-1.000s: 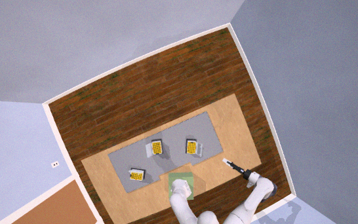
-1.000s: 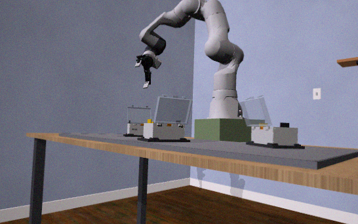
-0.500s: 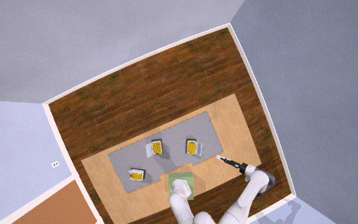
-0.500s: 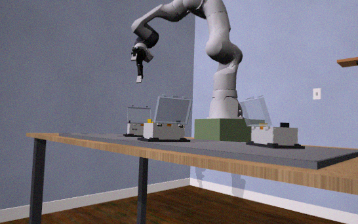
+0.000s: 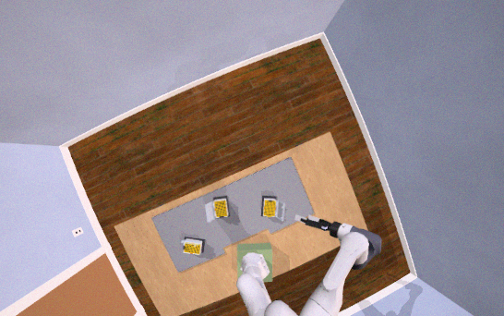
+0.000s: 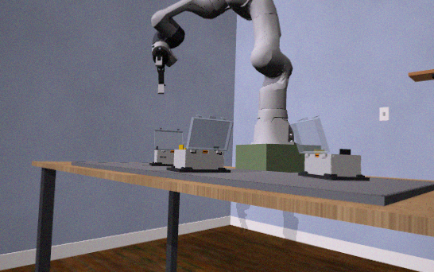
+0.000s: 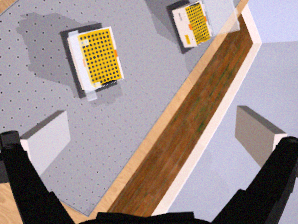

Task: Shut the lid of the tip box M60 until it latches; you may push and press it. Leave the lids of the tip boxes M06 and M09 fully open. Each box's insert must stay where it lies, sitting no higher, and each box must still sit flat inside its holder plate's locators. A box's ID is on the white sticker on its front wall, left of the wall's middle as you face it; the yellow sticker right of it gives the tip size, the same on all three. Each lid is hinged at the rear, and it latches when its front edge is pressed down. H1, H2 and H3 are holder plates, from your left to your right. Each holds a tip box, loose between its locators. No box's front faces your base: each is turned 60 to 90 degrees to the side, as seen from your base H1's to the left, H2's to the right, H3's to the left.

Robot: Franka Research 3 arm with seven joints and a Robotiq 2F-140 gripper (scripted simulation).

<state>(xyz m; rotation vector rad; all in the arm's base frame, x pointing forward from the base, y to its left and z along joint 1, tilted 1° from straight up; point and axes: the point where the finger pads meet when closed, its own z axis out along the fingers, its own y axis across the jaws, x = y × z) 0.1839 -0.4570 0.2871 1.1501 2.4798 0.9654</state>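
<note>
While the exterior view shows three raised lids, the wrist view shows released jaws over two tip boxes (image 7: 99, 59).

3 open-lidded tip boxes (image 6: 199, 158) sit below the raised, open pincer (image 6: 160, 87).
</note>
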